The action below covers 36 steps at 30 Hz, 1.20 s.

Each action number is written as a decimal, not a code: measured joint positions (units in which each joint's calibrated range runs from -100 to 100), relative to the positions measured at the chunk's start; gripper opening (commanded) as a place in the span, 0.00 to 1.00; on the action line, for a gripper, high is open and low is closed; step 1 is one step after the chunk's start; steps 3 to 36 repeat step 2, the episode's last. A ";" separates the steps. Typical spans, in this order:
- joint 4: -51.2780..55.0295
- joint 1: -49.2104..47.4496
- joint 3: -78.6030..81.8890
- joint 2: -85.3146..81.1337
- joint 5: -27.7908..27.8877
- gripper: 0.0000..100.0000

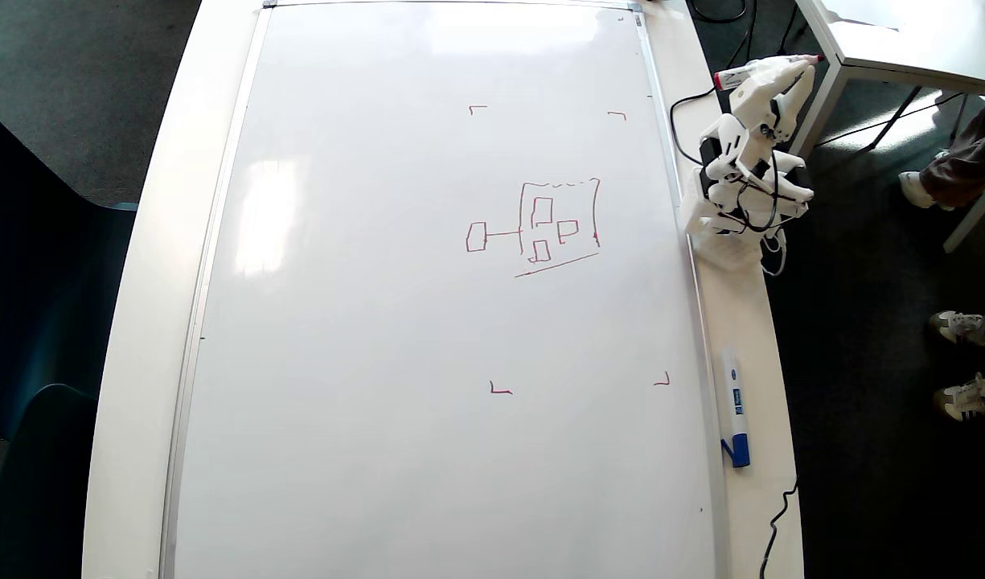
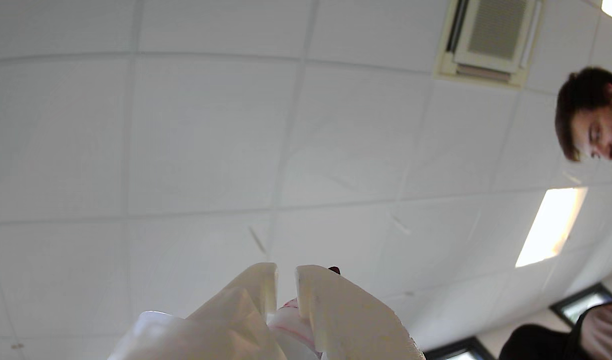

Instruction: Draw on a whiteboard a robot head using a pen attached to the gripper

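The whiteboard [image 1: 363, 362] fills most of the overhead view. The robot head [image 1: 540, 229] is drawn on it in thin red lines: a square outline with small rectangles inside and a stalked little box to its left. The arm is folded up off the board's right edge, clear of the surface. My gripper [image 1: 799, 69] is shut on the pen [image 1: 733, 77], which lies across the jaws high above the table. The wrist view looks up at the ceiling; there my gripper [image 2: 286, 272] clamps the pen [image 2: 292, 320], whose red tip pokes out behind the right jaw.
Red corner marks [image 1: 500, 390] frame the drawing area. A marker with a blue cap [image 1: 735, 414] lies on the table right of the board. A smaller white table [image 1: 902, 40] and people's feet [image 1: 960, 327] are at right. A man's face [image 2: 593, 120] shows in the wrist view.
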 measured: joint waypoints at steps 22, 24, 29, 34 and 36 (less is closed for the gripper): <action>0.00 0.00 0.00 0.00 0.00 0.01; 0.00 0.00 0.00 0.00 0.00 0.01; 0.00 0.00 0.00 0.00 0.00 0.01; 0.00 0.00 0.00 0.00 0.00 0.01; 0.00 0.00 0.00 0.00 0.00 0.01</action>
